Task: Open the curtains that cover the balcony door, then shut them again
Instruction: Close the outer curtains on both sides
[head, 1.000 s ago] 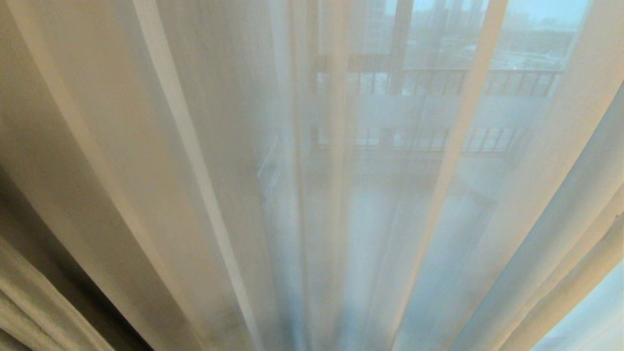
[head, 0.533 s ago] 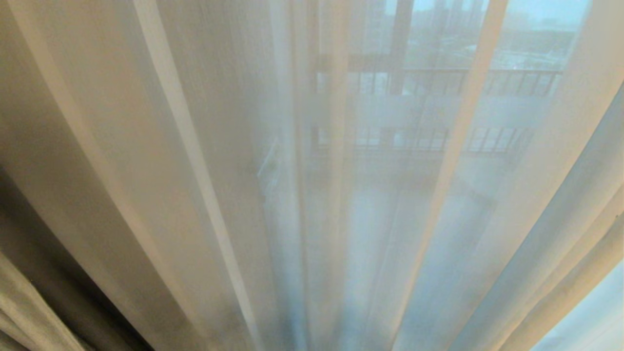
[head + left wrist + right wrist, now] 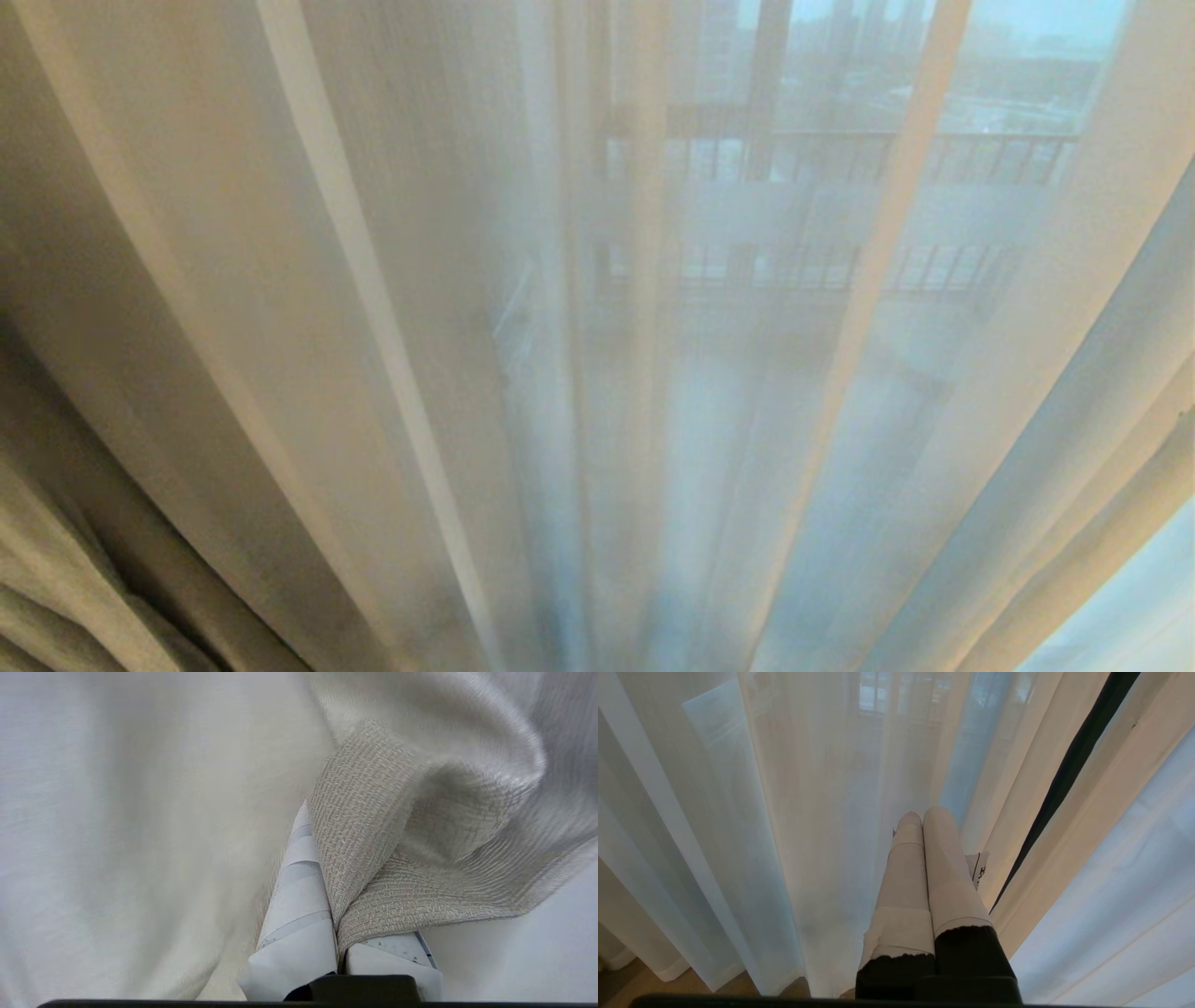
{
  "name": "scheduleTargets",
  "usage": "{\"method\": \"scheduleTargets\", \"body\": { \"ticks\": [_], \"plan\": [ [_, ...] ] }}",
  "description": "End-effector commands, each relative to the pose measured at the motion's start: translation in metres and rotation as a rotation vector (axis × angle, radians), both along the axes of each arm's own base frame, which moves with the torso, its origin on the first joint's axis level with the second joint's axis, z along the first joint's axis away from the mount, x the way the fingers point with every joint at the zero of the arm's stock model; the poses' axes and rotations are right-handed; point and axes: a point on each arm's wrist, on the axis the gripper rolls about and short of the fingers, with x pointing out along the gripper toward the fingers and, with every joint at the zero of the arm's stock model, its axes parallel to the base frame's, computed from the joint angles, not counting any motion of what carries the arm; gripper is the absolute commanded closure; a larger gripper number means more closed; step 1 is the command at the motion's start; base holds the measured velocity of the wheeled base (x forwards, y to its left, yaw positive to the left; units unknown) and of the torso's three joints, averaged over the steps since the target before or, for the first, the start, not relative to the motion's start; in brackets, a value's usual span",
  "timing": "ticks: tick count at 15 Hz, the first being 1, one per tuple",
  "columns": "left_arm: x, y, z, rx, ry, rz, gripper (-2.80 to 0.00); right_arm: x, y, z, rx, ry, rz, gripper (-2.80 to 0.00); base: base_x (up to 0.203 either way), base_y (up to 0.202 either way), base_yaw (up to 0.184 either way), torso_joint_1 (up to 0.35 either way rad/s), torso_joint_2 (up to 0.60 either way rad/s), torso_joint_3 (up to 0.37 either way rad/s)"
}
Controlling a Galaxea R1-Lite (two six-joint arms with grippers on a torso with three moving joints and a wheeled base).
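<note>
Since 1 second ago, the cream-beige woven pleated curtains (image 3: pixel 56 579) have spread further across the head view's lower-left corner, beside the thin see-through white sheer fabric (image 3: pixel 392 308). Closed tight, the left gripper (image 3: pixel 336 947) pinches a fold of that cream weave. Also closed, empty, the right gripper (image 3: pixel 923 816) rests near the sheer.

Sheer white fabric (image 3: pixel 597 373) hangs pleated; railing (image 3: pixel 934 154) shows through it.

Soft daylight is diffused through the sheer fabric (image 3: pixel 653 373); the railing (image 3: pixel 840 154) behind is hazed, folds are splayed at the edges, and the lower left is shadowed.
</note>
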Motion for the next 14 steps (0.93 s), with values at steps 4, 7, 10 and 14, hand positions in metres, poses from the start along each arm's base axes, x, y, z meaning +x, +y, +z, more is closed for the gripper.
{"method": "scheduleTargets", "body": {
  "ticks": [4, 7, 10, 14],
  "plan": [
    [0.0, -0.032, 0.014, 0.022, -0.032, -0.097, 0.0, 0.0, 0.0, 0.0, -0.001, 0.001, 0.001, 0.0, 0.0, 0.0, 0.0, 0.0, 0.0, 0.0],
    [0.004, -0.049, 0.016, 0.02, -0.04, -0.151, 0.0, 0.0, 0.0, 0.0, -0.001, 0.001, 0.001, 0.0, 0.0, 0.0, 0.0, 0.0, 0.0, 0.0],
    [0.006, -0.066, 0.016, 0.016, -0.039, -0.199, 0.0, 0.0, 0.0, 0.0, -0.001, 0.001, 0.001, 0.0, 0.0, 0.0, 0.0, 0.0, 0.0, 0.0],
    [0.002, -0.089, 0.017, 0.015, -0.04, -0.259, 0.0, 0.0, 0.0, 0.0, -0.001, 0.001, 0.001, 0.0, 0.0, 0.0, 0.0, 0.0, 0.0, 0.0]
  ]
}}
